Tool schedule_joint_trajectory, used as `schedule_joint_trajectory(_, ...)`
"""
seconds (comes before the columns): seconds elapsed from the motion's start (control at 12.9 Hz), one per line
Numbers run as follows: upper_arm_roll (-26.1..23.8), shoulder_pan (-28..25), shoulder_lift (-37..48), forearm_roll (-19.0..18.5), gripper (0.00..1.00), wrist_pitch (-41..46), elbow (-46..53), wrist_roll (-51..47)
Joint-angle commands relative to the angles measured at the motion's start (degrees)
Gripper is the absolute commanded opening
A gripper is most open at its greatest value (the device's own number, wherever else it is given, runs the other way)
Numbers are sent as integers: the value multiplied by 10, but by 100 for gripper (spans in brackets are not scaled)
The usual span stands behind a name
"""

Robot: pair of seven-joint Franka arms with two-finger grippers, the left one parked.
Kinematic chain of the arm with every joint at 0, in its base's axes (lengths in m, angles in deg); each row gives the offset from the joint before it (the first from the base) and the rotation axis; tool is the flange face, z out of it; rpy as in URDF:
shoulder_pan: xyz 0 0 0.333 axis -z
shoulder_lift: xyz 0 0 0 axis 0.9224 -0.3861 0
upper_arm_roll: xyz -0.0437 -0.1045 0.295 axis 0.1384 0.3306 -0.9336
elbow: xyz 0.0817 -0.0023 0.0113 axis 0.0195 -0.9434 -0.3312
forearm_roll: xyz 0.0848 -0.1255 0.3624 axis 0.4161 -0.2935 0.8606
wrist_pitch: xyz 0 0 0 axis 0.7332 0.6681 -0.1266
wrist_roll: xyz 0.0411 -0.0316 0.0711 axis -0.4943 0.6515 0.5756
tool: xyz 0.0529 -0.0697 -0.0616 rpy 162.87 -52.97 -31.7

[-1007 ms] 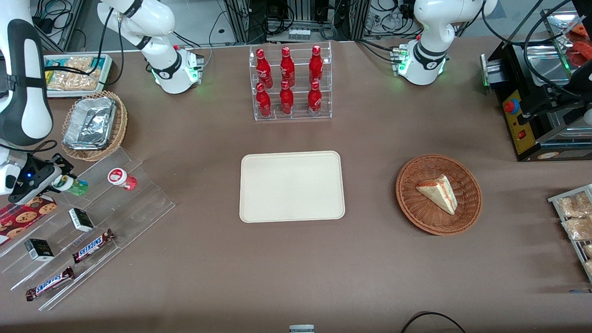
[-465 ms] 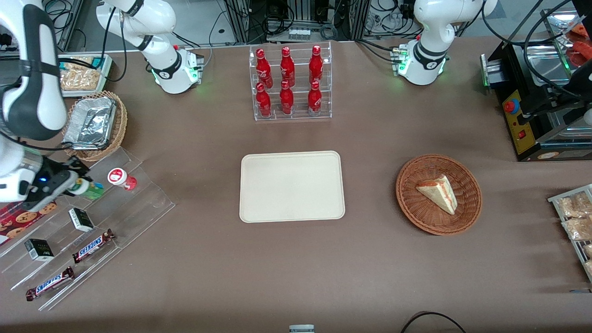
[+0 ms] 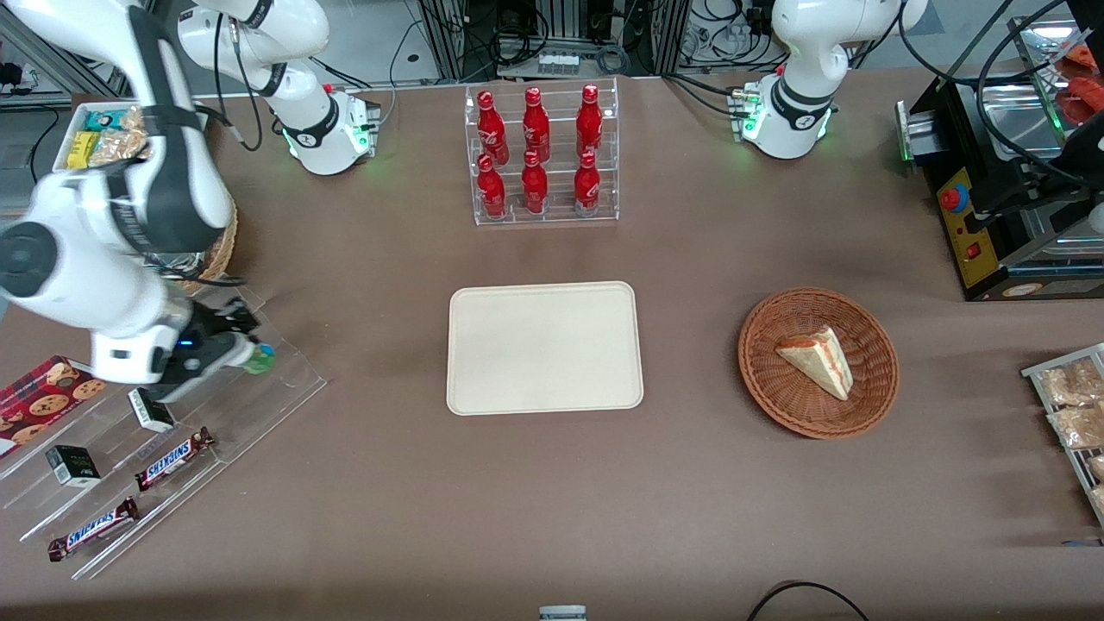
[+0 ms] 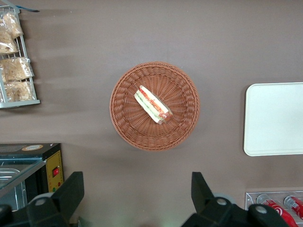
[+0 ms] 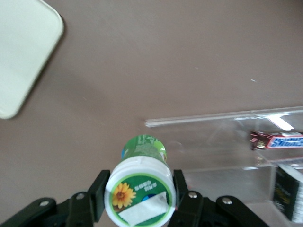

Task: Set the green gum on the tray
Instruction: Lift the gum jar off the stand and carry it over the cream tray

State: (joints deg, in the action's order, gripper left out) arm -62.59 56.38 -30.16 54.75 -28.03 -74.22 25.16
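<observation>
The green gum [image 5: 140, 190], a small cylinder with a glossy green body and a white round lid printed with a yellow flower, is clamped by its lid between the two black fingers [image 5: 97, 194] of the claw [image 3: 231, 346]. A second ago it sat low beside the red-lidded container on the upper step of the clear acrylic display stand [image 3: 164, 431]; it has since been lifted and carried toward the tray [image 3: 544, 348], and now hangs above the stand's corner nearest the tray, the working arm hiding the red-lidded container. This indicates that the pick is complete and the transfer under way, with an open stretch of brown matte worktop [image 3: 535, 509] still to cross. The tray is a flat cream-beige rectangle with rounded corners and a low raised rim, lying bare near the middle of the worktop. The stand is transparent and stepped, carrying two Snickers bars [image 3: 175, 458] in shiny wrappers and small dark boxes [image 3: 152, 410]. Toward the parked arm's end, a round woven wicker basket [image 3: 818, 362] holds a wedge-shaped sandwich [image 3: 816, 360]. Near the worktop's edge farthest from the front camera, a clear rack holds six glossy red bottles [image 3: 536, 151].
</observation>
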Motion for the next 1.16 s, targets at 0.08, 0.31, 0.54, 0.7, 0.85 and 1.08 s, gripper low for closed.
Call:
schedule_joint_trajectory(0.08, 5, -63, -50, 12, 0, 13, 55, -125)
schedule_joint_trajectory(0.31, 5, -125, -92, 27, 0, 9, 88, -243)
schedule_joint_trajectory(0.54, 5, -183, -134, 28, 0, 2, 118, -354)
schedule_joint_trajectory(0.7, 6, -212, -164, 41, 0, -13, 139, -408)
schedule_joint_trajectory(0.85, 6, -245, -200, 43, 0, -22, 172, -476)
schedule_joint_trajectory(1.08, 5, -276, -245, 43, 0, -46, 210, -556)
